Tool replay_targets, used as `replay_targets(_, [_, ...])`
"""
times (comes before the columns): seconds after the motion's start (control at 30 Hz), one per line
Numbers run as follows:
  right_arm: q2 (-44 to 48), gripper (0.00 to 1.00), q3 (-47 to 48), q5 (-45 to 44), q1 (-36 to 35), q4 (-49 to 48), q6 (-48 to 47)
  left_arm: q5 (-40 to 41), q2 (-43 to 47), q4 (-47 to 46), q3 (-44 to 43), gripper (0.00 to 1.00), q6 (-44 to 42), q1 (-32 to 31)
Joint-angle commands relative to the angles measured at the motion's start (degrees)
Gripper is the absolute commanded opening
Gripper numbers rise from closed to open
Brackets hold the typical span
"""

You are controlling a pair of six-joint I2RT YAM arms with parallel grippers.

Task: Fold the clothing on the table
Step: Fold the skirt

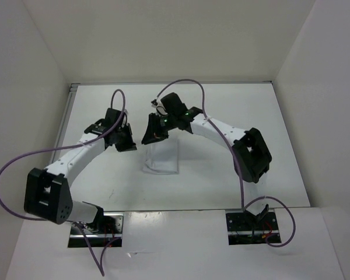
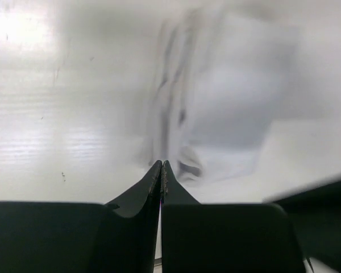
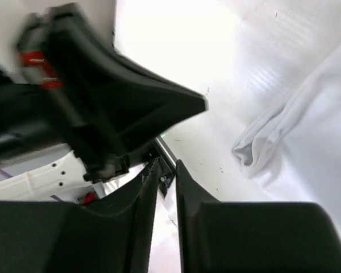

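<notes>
Top external: finds the clothing (image 1: 161, 158) lying in the middle of the worktop (image 1: 105, 175), a pale patch hardly distinct from the white surface. Puts the left gripper (image 1: 128, 143) just beside its far-left corner and the right gripper (image 1: 150, 135) over the far edge, both crowded close together. Risks a knock between the two with so little room. Gives no read on either gripper's opening from up here.

Left wrist: shows the left gripper (image 2: 162, 165) pinched fully shut, with no fabric visible in the pinch. Places the clothing (image 2: 227, 114) just beyond the tips, blurred, with a rumpled edge nearest. Hints at an empty lift, or a dragged and bunched corner from a sweep across the cloth.

Right wrist: catches the right gripper (image 3: 166, 165) parted by a narrow slot, holding nothing. Sets the clothing (image 3: 284, 131) off to the right, hem bunched into a small roll. Threatens a crooked fold from that bunching. Has the left arm (image 3: 102, 114) looming right alongside.

Reads no brand, label or lettering anywhere. Makes out only a red patch (image 3: 34, 58) on that arm, too blurred for text.
</notes>
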State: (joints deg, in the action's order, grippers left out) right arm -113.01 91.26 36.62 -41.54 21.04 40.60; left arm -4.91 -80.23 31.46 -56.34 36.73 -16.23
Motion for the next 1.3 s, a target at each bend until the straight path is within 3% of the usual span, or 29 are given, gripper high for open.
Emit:
replay_targets(0.0, [6.2,0.2,-3.2,-6.7,3.4,1.5,-1.5,-3.4,5.4,4.0,-4.6,0.04,-3.5,0.0])
replay_targets(0.03, [6.8,0.17,-5.4,-7.7,4.0,2.2,-1.5,-9.8,6.0,2.9,-5.1,0.04,-4.0,0.0])
replay_targets(0.17, [11.4,0.08,-11.2,-12.0,6.2,2.3,-2.0,-22.4,4.0,-3.5,-5.6,0.03,-5.3,-2.7])
replay_targets(0.47, [10.8,0.04,-16.1,-13.5,8.1,3.4,-2.6,-28.0,-6.1,-9.9,-6.2,0.02,-5.3,-3.3])
replay_targets(0.77, [7.1,0.04,-17.2,-12.4,7.6,1.6,-2.6,-26.4,-16.8,-13.6,-2.4,0.0,-5.8,-3.3])
replay_targets(1.27, [4.1,0.04,-17.8,-9.6,7.6,1.0,-3.7,-9.3,-8.9,0.0,2.6,0.0,-7.9,-1.5])
